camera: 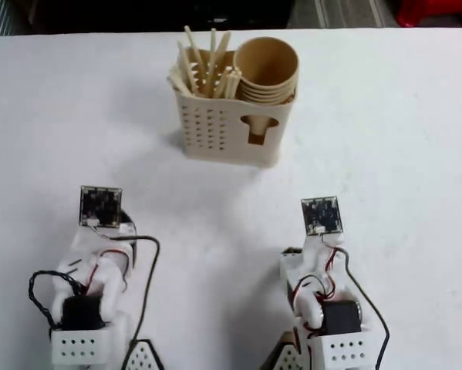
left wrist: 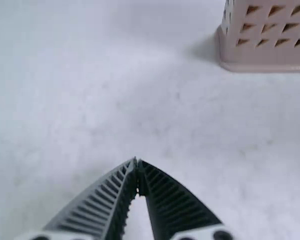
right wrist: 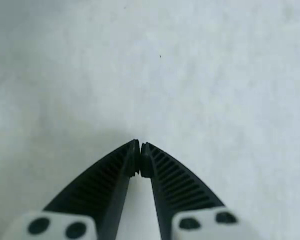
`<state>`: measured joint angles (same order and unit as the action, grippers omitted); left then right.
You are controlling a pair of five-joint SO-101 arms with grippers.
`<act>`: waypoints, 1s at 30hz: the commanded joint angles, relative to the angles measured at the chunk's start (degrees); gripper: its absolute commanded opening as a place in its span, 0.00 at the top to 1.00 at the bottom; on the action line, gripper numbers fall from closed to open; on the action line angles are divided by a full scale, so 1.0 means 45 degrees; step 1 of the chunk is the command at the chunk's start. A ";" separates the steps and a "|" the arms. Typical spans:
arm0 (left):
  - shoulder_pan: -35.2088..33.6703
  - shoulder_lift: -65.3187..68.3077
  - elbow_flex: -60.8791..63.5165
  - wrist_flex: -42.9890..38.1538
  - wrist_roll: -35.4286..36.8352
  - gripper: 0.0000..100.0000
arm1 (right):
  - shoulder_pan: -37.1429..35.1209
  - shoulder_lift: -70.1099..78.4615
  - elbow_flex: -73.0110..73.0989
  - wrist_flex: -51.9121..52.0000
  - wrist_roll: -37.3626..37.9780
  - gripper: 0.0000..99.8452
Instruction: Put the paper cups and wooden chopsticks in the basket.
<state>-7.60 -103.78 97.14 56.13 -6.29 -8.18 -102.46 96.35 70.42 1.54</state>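
Note:
A cream perforated basket stands at the back middle of the white table. A stack of tan paper cups sits in its right half, and several wooden chopsticks stand upright in its left half. Both arms are folded back at the table's front edge, well short of the basket. My left gripper is shut with nothing in it, hanging over bare table, with a corner of the basket farther off. My right gripper is also shut and empty above bare table.
The white table spreads wide around the basket. Each arm's wrist board points toward the basket. Dark floor and a red object lie beyond the far table edge.

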 commanded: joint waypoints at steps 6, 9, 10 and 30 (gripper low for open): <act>-0.0088 -0.0088 -0.0039 0.2168 -0.0078 0.98 | 0.0068 -0.0147 0.0098 0.0498 0.0098 0.98; -0.0088 -0.0088 -0.0039 0.3165 -0.0078 0.98 | 0.0068 -0.0147 0.0098 0.0498 0.0098 0.98; -0.0088 -0.0088 -0.0039 0.3497 -0.0078 0.98 | 0.0068 -0.0147 0.0098 0.0498 0.0098 0.98; -0.0049 -0.0107 -0.0039 0.3888 -0.0078 0.98 | 0.0068 -0.0147 0.0098 0.0498 0.0098 0.98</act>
<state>-7.60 -103.78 97.14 73.36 -6.29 -8.18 -102.46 96.35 72.18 1.54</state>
